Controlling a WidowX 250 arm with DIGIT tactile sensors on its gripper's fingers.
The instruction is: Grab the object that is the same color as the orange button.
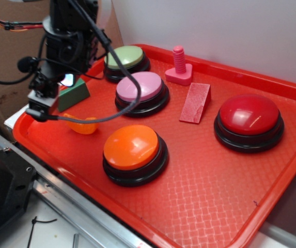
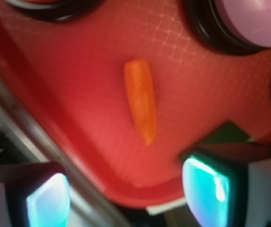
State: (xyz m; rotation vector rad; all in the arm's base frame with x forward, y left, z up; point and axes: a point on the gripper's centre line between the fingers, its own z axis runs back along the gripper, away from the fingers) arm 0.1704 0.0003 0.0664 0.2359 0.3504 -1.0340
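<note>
The small glossy orange curved piece (image 1: 83,125) lies on the red tray (image 1: 199,196) near its left corner, left of the large orange dome button (image 1: 131,147). My gripper (image 1: 52,101) hangs open and empty above the tray's left corner, up and left of the piece and not touching it. In the wrist view the piece (image 2: 141,99) lies lengthwise ahead of the gripper (image 2: 126,194), beyond the gap between the two glowing pads (image 2: 206,187).
A green block (image 1: 74,94) sits right beside the gripper. On the tray also stand a pink button (image 1: 140,87), a yellow-green button (image 1: 126,57), a red button (image 1: 249,116), a pink bolt (image 1: 179,67) and a red wedge (image 1: 196,103). The tray rim (image 2: 140,196) is under the gripper.
</note>
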